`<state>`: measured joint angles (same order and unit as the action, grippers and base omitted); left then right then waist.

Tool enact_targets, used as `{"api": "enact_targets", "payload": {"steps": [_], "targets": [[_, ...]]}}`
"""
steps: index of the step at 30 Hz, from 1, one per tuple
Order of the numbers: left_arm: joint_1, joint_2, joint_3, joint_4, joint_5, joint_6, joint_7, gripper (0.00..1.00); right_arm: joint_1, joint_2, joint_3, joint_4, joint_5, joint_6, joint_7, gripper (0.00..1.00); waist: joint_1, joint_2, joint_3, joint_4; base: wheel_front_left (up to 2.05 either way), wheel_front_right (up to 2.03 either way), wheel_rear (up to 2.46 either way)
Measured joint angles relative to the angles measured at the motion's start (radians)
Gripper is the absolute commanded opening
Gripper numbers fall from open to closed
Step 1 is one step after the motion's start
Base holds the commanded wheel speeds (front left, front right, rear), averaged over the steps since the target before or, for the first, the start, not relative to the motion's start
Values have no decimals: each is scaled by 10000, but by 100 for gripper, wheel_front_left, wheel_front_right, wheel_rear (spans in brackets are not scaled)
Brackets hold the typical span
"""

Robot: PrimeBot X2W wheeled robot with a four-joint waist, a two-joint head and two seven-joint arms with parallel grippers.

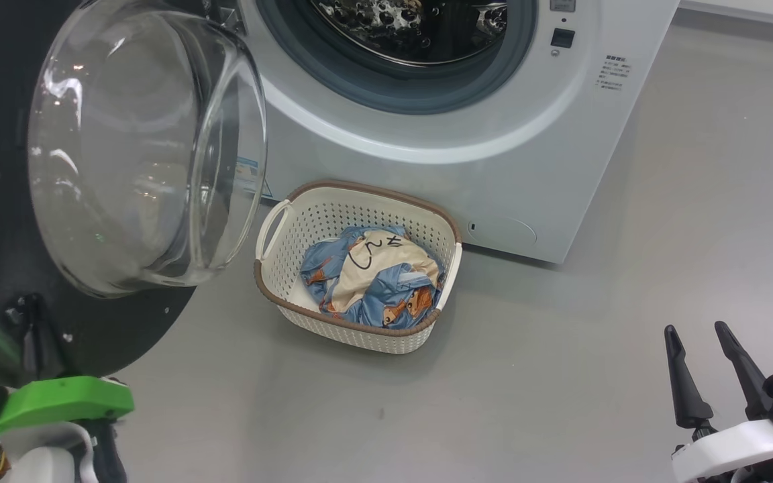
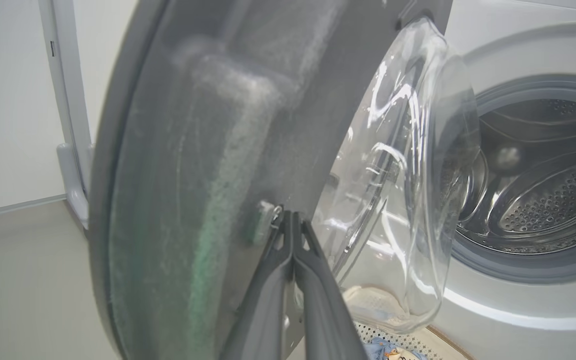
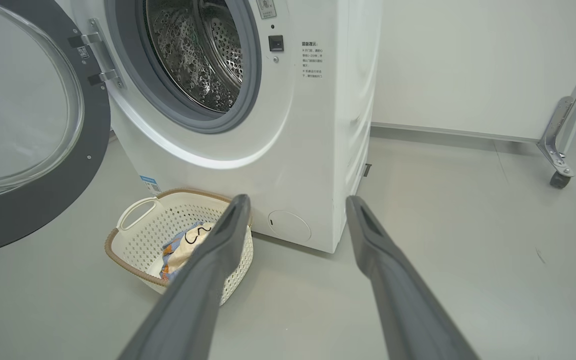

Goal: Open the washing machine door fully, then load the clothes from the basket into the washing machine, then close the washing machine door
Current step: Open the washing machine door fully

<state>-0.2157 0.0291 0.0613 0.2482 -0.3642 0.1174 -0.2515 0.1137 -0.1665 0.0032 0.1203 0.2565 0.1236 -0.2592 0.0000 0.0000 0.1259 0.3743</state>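
The washing machine door (image 1: 148, 147) stood swung wide to the left of the washing machine (image 1: 427, 174), its domed glass facing the room and the steel drum (image 1: 413, 27) laid bare. That suggests the opening step was at or near its end. The left gripper (image 2: 293, 215) had its two fingers clenched tip to tip, with nothing visible between them. The tips were pressed against the inner black ring just beside the glass, probably to push the door outward rather than grasp it. The basket (image 1: 353, 335) sat on the floor (image 1: 561, 376) close against the foot of the machine's front, below the opening, so the lift into the drum would be short. The clothes (image 1: 373, 275) lay bunched inside it, cream panel uppermost. The right gripper (image 1: 695, 329) hung released and empty above the floor to the basket's right, well apart from it, seemingly held ready for the pick.
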Motion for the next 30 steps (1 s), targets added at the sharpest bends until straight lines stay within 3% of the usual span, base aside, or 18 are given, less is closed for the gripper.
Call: {"api": "enact_targets", "payload": {"steps": [9,30], "targets": [[-746,6,1672,895,65,0,0,0,-3,-173,-38,15,2,2,0,100,0,0,95,-396,0,0,0],[-2088,481,3415,2809,1457,2,0,0,-9,-211,33,171,84,2,0,100,0,0,-81,-793,0,0,0]]}}
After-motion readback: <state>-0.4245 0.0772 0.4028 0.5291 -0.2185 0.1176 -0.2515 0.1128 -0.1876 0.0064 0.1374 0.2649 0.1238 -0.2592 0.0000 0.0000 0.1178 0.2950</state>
